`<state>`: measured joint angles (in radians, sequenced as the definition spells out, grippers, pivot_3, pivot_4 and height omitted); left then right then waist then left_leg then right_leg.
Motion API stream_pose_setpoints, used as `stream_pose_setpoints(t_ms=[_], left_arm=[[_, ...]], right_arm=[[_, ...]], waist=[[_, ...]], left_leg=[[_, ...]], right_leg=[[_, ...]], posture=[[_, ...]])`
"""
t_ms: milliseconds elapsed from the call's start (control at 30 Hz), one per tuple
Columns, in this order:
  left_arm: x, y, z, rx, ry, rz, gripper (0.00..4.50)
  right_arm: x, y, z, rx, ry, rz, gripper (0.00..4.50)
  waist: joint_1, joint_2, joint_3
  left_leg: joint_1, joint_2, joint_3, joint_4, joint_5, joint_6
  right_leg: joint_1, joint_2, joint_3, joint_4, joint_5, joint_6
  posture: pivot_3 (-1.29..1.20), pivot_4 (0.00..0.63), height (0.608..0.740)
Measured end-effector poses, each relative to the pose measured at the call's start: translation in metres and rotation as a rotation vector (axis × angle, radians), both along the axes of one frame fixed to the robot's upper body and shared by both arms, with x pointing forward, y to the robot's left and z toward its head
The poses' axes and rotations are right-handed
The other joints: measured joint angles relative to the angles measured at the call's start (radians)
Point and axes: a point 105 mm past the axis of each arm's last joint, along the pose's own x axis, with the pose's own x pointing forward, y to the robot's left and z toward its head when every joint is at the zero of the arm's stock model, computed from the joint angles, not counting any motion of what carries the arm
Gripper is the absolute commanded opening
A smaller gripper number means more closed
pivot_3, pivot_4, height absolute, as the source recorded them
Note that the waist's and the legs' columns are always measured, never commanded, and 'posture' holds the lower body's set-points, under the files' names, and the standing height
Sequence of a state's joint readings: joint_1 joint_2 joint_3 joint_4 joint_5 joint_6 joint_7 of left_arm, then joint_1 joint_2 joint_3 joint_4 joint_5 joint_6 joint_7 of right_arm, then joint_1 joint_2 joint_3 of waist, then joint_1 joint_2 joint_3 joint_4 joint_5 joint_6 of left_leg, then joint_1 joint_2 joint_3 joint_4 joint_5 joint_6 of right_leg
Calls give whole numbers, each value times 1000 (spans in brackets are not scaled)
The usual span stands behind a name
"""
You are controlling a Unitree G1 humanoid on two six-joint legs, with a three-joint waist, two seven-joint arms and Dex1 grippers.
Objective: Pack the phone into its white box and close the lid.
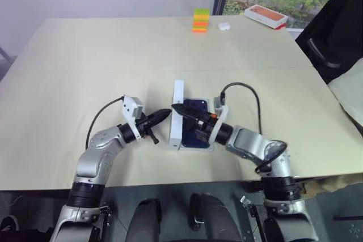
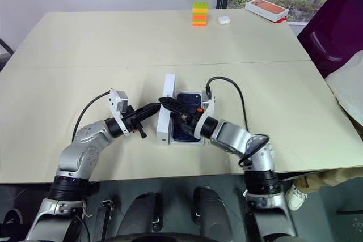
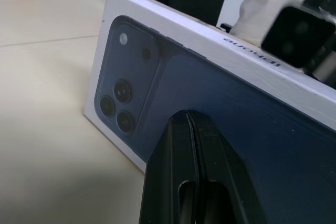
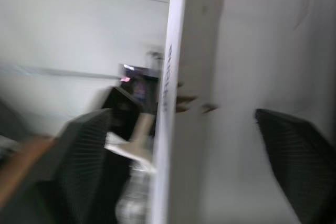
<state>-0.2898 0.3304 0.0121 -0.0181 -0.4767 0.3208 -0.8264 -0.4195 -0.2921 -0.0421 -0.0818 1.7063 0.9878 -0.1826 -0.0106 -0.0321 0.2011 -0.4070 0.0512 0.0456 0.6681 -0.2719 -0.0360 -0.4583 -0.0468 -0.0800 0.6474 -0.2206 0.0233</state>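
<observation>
Seen from above, a wide beige table (image 1: 85, 72) by a window. Near the front edge, at centre, the white box (image 1: 195, 147) lying flat with the dark navy phone (image 1: 198, 107) resting inside it. Standing upright on its long edge along the box's left side, the lid (image 1: 177, 114), white rim showing from above, printed phone picture facing left. Reaching in from the left, the left gripper (image 1: 165, 113), 2 black fingers pressed together and shut, tip against the lid's printed outer face, holding nothing; in the left wrist view, closed fingers (image 3: 194, 177) laid on the dark blue picture with its cluster of camera lenses. Reaching in from the right over the phone, the right gripper (image 1: 180, 107), fingers spread wide apart; in the right wrist view, 1 finger (image 4: 299, 156) on each side of the lid's white edge, straddling it without clamping. At the far edge of the table, a stack of green, yellow and orange blocks (image 1: 201, 20), just beside it a small white object (image 1: 223, 26), and further right an orange-topped box (image 1: 265, 16).
</observation>
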Motion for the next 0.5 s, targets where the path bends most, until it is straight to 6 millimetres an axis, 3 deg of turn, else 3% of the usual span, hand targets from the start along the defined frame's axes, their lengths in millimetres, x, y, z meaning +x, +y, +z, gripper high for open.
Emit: stream_pose_setpoints(t_ms=[100,300,367,500], left_arm=[[0,-4,-1,-2,2,-5,0],[6,-22,-12,-21,40,-44,0],[11,-31,-14,-16,45,-69,0],[14,-54,-9,-34,32,-140,0]], right_arm=[[-1,-21,14,-120,-147,31,4434],[-1,-94,30,-427,-364,45,4434],[1,-102,31,-499,-427,62,4434],[5,-99,17,-620,-526,117,4434]], waist=[[5,0,0],[26,2,0],[23,1,0],[21,1,0]], left_leg=[[0,0,-1,0,0,0],[-1,-1,0,-1,-1,2],[-1,-1,0,0,-1,2],[1,0,0,0,-1,2]], right_leg=[[0,0,-1,0,0,0],[0,0,-1,-3,0,0],[0,1,-1,-3,0,1],[0,1,-1,-1,-1,3]], posture=[[0,150,740],[0,150,740],[0,150,740],[0,150,740]])
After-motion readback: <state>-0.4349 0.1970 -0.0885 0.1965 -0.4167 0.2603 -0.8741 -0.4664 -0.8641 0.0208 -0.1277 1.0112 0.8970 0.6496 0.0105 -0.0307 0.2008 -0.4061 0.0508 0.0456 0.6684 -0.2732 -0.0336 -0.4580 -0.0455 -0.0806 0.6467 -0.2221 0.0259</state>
